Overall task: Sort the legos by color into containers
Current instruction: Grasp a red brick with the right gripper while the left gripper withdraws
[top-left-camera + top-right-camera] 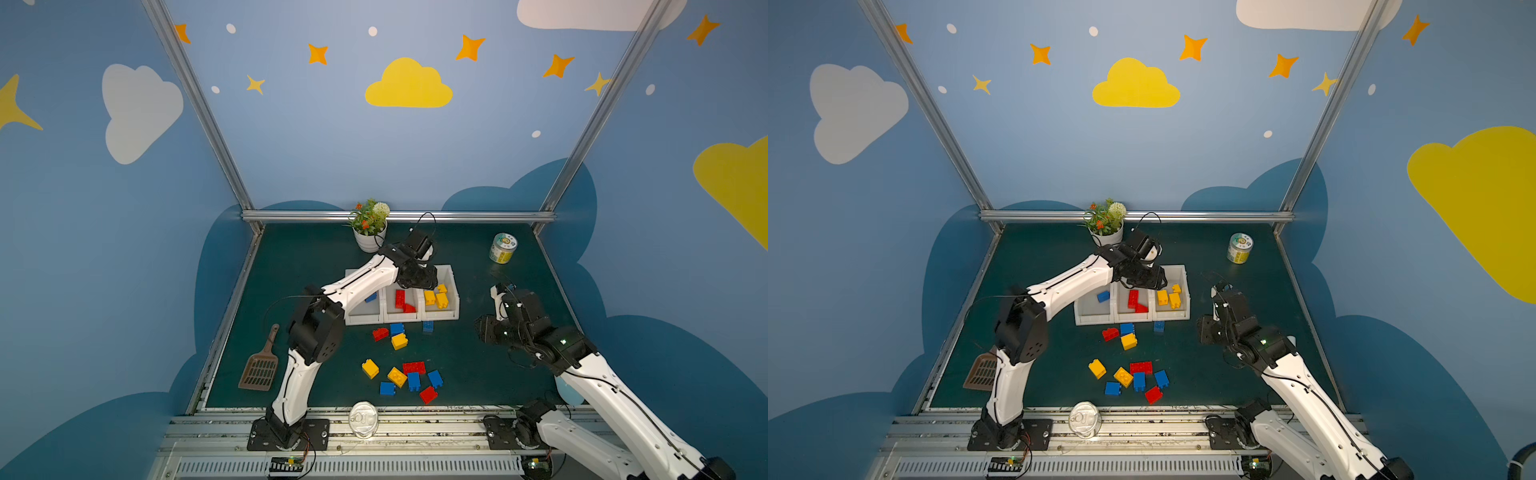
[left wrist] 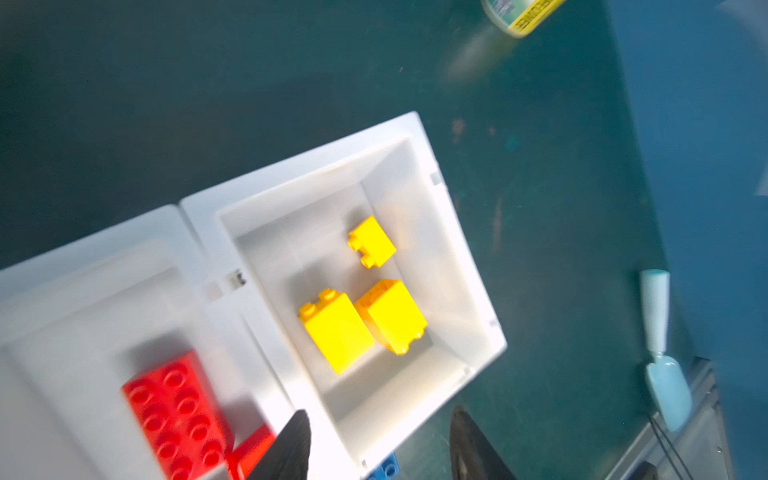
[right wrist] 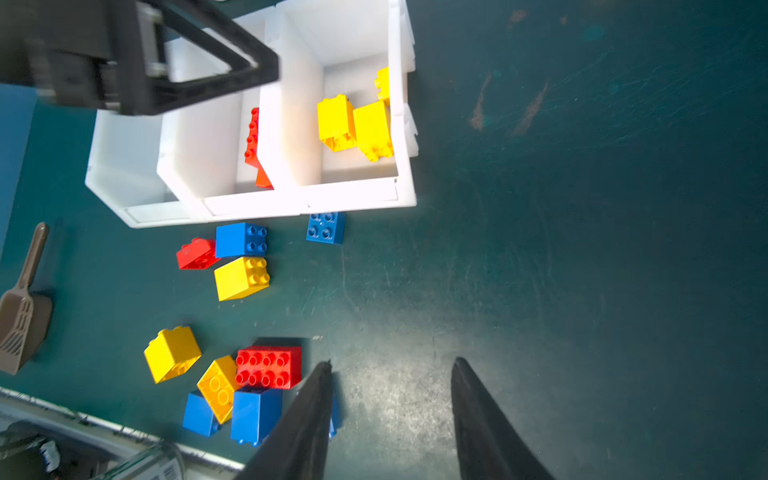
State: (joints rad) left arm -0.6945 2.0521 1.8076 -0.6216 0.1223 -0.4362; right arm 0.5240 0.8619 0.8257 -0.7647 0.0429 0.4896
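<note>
nearest, seven loose legos (image 1: 409, 376) lie clustered on the desk (image 1: 478, 374); four more sit just before the bins (image 1: 365, 319). the right hand (image 3: 392, 361) hovers released and empty over bare desk beside them. in the bins: one blue, two red, three yellow, sorted apart. farthest, the left hand (image 2: 380, 411) hangs released and empty above the yellow bin's edge

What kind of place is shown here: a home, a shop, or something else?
Probably a robot test booth dressed like a playroom. Two robot arms are bolted to a metal rail, the walls carry painted clouds and stars, and toy bricks lie on a green table beside white bins.
</note>
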